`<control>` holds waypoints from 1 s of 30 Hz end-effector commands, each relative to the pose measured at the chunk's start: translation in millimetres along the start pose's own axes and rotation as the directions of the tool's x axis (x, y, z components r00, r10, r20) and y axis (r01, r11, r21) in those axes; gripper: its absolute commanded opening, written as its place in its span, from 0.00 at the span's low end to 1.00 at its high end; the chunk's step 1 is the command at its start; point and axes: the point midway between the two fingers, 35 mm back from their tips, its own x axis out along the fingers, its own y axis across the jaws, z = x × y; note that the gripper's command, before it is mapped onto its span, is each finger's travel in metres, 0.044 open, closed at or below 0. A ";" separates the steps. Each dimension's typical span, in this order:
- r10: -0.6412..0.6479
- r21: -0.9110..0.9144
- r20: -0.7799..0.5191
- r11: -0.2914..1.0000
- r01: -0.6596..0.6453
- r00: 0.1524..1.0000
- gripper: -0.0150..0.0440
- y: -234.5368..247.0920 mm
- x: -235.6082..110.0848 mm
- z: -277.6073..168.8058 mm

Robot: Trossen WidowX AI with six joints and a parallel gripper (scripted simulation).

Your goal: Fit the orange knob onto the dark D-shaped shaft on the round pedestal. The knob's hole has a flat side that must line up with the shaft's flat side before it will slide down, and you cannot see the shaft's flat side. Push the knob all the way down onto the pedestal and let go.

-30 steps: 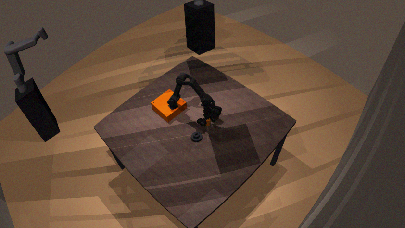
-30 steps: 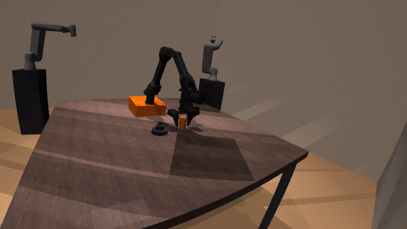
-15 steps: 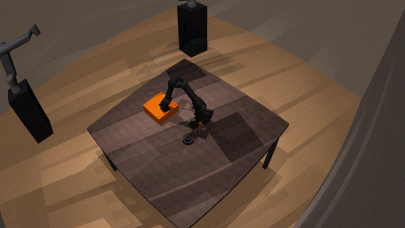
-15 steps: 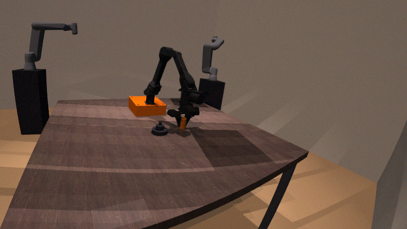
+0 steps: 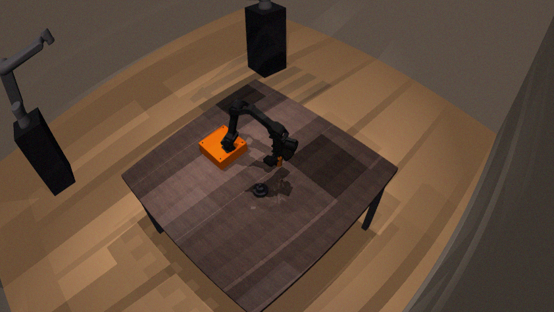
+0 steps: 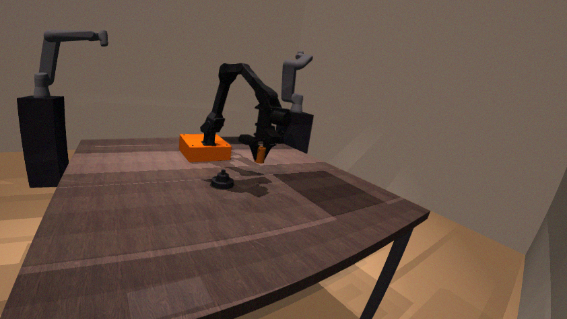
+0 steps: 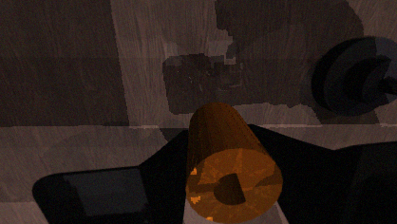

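The orange knob is an upright cylinder held above the table. Its top shows a D-shaped hole in the wrist view, with the flat edge on the right and slightly slanted. My gripper is shut on the knob, one finger on each side. The dark round pedestal stands on the table, apart from the knob, and is cut off at the right in the wrist view. Its short shaft points up; its flat side cannot be made out.
My arm's orange base box sits behind the pedestal on the wooden table. Dark shadows lie around the pedestal. Two grey arms on black stands are beyond the table.
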 end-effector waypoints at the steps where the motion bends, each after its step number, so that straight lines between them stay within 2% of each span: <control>1: -0.001 0.004 0.005 1.000 0.001 1.000 0.25 1.6 -32.9 -0.4; 7: -0.001 0.004 0.004 1.000 0.001 1.000 0.25 2.1 -63.1 -4.7; 13: -0.001 0.004 0.004 1.000 0.001 1.000 0.25 -2.1 -61.5 -3.0; 30: -0.022 0.032 -0.006 0.999 0.022 1.000 0.25 -53.7 -44.2 9.0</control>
